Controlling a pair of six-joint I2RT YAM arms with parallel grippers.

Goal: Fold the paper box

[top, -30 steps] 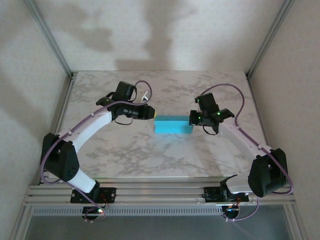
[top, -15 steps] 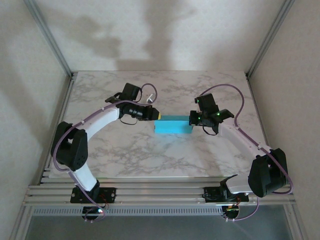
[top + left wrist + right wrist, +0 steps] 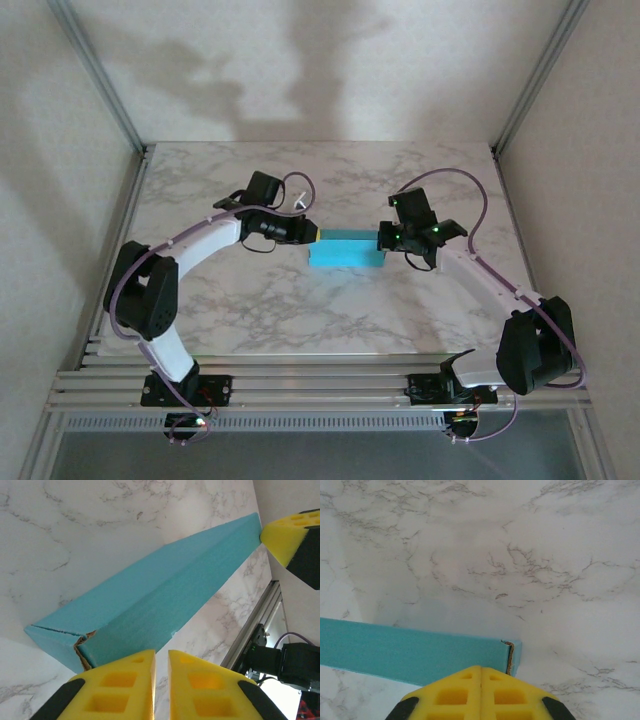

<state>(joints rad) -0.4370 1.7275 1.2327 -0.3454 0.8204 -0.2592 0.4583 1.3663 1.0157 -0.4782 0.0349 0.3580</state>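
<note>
Top external view has the paper box [image 3: 347, 250], turquoise side out, lying folded shut mid-way across the marble table [image 3: 250, 300], with an arm at each short end. At its left end the left gripper [image 3: 316, 232] touches the card, its yellow fingers [image 3: 120, 672] nearly together, a thin slit between them, holding nothing. The right gripper [image 3: 381, 238] meets the opposite end, fingers fully together.

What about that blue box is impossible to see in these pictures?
- Paper box inside: closed turquoise walls hide it, every view.
- Its underside: against the table.
- Its left end, right wrist view: cut off by the picture edge.
- Its end corner, right wrist view: behind the right gripper.
</note>
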